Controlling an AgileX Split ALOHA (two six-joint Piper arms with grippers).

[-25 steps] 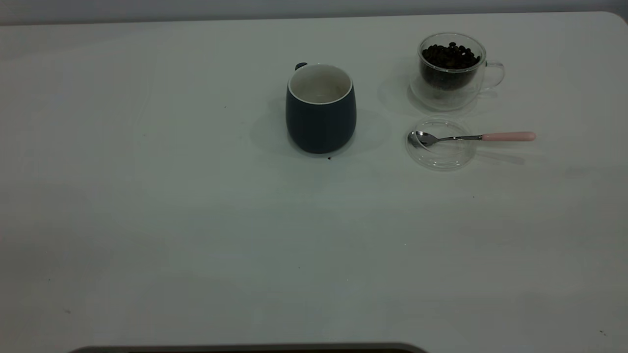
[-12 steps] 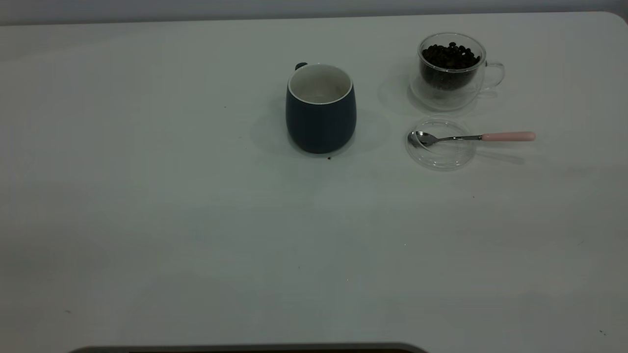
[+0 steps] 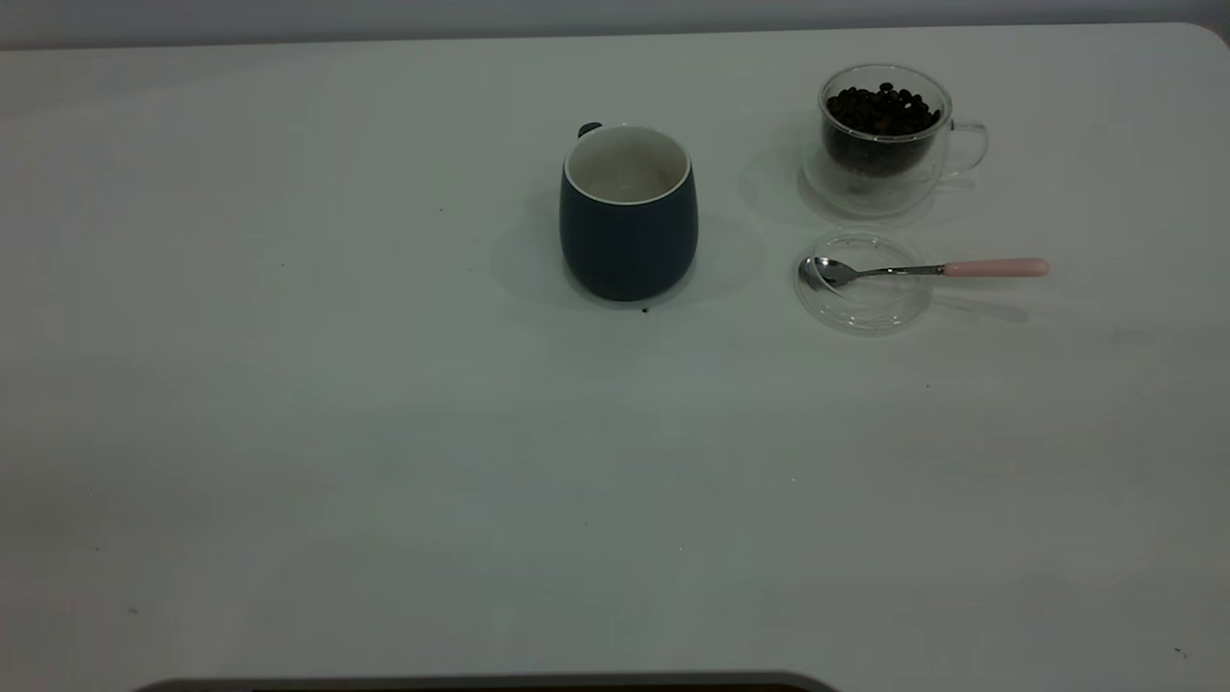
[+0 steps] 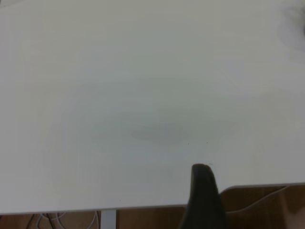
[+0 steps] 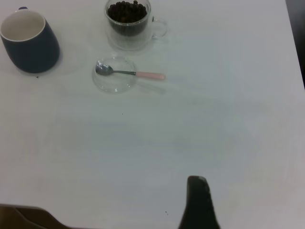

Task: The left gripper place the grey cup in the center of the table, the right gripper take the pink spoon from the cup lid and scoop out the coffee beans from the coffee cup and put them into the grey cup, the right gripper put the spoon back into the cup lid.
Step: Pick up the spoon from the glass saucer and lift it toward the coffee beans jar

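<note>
Two cups are parked on the white table: one grey cup near the middle, plus one coffee cup of coffee beans off to its right. One pink spoon is laid across the single cup lid, just in front of the coffee cup. Only one finger of each pincer gets caught on the wrist views, left and right, so open or closed can't be told.

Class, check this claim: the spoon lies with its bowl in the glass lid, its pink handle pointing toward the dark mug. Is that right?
Not quite. The spoon does lie with its bowl in the glass lid, but its pink handle points away from the dark mug, toward the table's right side. The exterior view shows this.
</note>
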